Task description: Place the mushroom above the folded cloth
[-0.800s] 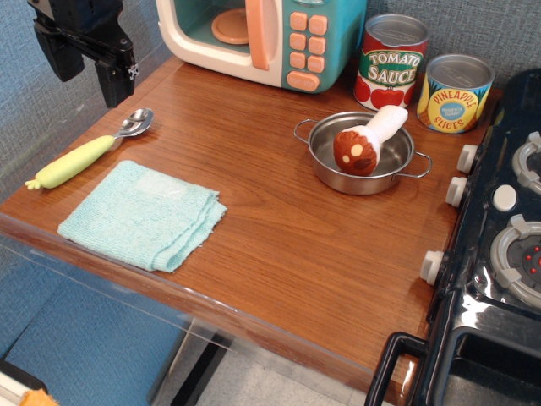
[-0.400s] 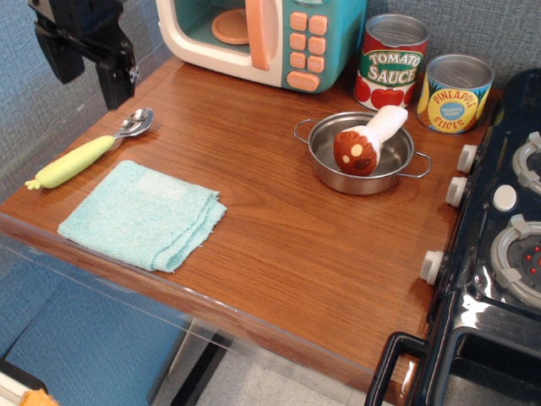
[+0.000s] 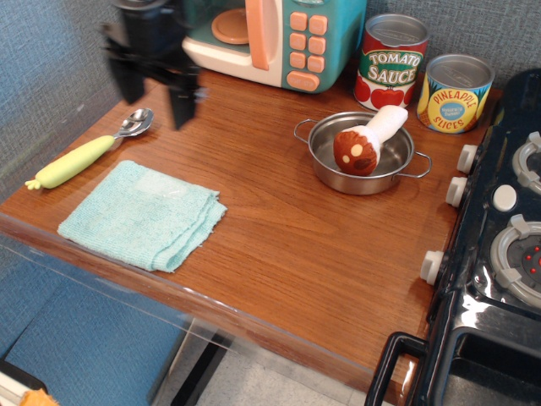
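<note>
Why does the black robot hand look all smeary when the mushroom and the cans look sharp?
In the observation.image view, the hand is blurred, most likely from moving as the picture was taken; the mushroom, pot, cans and cloth are sharp; the stove at the right shows bright glare spots.

A play kitchen: toy microwave [image 3: 262, 38] at the top of the frame, toy stove [image 3: 499, 245] down the right edge, tomato sauce can [image 3: 390, 61] and pineapple can [image 3: 455, 93] on a wooden surface [image 3: 279, 228].
</note>
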Tool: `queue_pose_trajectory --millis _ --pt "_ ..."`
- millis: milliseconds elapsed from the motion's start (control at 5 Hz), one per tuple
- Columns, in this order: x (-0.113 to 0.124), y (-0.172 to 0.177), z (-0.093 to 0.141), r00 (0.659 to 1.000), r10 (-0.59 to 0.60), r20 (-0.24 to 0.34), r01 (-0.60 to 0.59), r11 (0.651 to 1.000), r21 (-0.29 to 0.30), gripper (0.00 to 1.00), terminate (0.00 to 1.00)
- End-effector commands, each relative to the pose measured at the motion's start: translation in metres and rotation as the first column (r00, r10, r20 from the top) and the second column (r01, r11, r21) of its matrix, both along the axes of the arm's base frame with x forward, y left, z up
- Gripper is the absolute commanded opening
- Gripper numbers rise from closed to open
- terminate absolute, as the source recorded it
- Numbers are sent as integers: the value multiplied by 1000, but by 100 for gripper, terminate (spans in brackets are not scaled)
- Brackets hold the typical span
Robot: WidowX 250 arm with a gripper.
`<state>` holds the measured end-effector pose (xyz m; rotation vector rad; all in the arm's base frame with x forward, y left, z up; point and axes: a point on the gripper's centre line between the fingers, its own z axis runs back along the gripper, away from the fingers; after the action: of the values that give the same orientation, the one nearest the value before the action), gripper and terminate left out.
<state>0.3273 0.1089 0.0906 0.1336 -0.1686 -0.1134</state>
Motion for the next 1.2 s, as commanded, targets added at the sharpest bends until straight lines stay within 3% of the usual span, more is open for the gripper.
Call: queue_pose_trajectory --millis 0,400,800,1000 --pt "44 -94 8 994 -92 64 97 991 -87 100 0" --pt "73 -141 -3 990 -120 72 128 983 -130 100 0" --pt "80 -141 -33 993 -118 3 118 987 -112 100 0" --pt "77 -141 -30 992 -127 6 127 985 -115 0 0"
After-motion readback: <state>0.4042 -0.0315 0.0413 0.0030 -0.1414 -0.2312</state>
